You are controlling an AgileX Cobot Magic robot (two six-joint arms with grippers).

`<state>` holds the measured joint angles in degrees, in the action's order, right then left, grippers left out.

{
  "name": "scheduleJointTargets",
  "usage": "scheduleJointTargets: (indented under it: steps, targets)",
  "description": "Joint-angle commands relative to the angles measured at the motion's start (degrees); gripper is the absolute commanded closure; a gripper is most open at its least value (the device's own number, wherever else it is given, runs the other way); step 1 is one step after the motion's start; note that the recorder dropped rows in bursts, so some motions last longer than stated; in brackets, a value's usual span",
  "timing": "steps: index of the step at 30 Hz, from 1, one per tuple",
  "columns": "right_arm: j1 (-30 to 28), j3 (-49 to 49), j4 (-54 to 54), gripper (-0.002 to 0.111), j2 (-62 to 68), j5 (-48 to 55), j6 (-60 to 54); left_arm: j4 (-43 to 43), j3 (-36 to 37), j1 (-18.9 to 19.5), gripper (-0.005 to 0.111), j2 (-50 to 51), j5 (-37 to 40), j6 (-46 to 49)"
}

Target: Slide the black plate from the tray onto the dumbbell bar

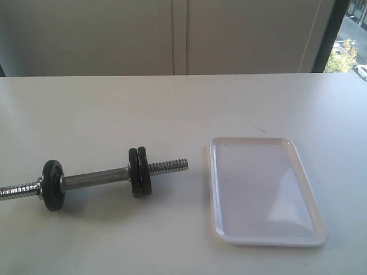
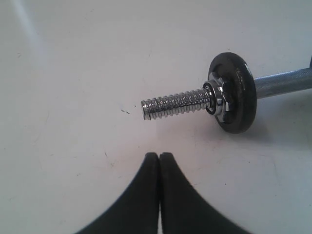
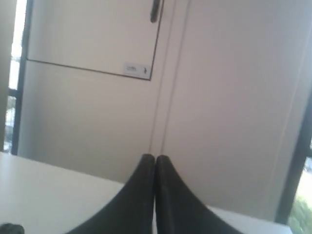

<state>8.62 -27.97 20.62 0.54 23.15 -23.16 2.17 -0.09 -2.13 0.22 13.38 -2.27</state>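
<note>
The dumbbell bar [image 1: 94, 177] lies on the white table at the left. One black plate [image 1: 53, 184] sits on its left part and two black plates [image 1: 139, 172] stand side by side on its right part, with a bare threaded end [image 1: 169, 167] pointing toward the tray. The white tray [image 1: 258, 189] lies to the right and holds nothing. Neither gripper shows in the exterior view. In the left wrist view my left gripper [image 2: 159, 155] is shut and empty, just short of the bar's threaded end [image 2: 175, 103] and a plate [image 2: 241, 97] behind a nut. My right gripper [image 3: 155, 157] is shut and empty, raised and facing the wall.
The table [image 1: 172, 103] runs back to a pale panelled wall [image 1: 172, 34]. A window strip [image 1: 347, 46] shows at the far right. A small dark shape [image 3: 9, 228] sits at the edge of the right wrist view; I cannot tell what it is.
</note>
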Motion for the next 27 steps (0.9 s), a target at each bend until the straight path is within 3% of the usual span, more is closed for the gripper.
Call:
scheduleJointTargets:
  steps: [1,7,17,21,27]
  targets:
    - [-2.3,8.2,-7.9,0.108,-0.5,-1.8,9.0,0.2,0.1,-0.5,0.107,-0.2,-0.1,-0.4]
    - [-2.5,15.7,-20.6,0.108,-0.5,-8.7,26.5,0.2,0.1,-0.5,0.107,-0.2,-0.1,-0.4]
    - [-2.6,27.7,-20.6,0.108,-0.5,-10.8,26.6,0.2,0.1,-0.5,0.107,-0.2,-0.1,-0.4]
    - [-4.3,28.0,-20.6,0.108,-0.5,-4.2,26.6,0.2,0.1,-0.5,0.107,-0.2,-0.1,-0.4]
    - [-5.7,28.0,-20.6,0.108,-0.5,-4.3,26.2,0.2,0.1,-0.5,0.107,-0.2,-0.1,-0.4]
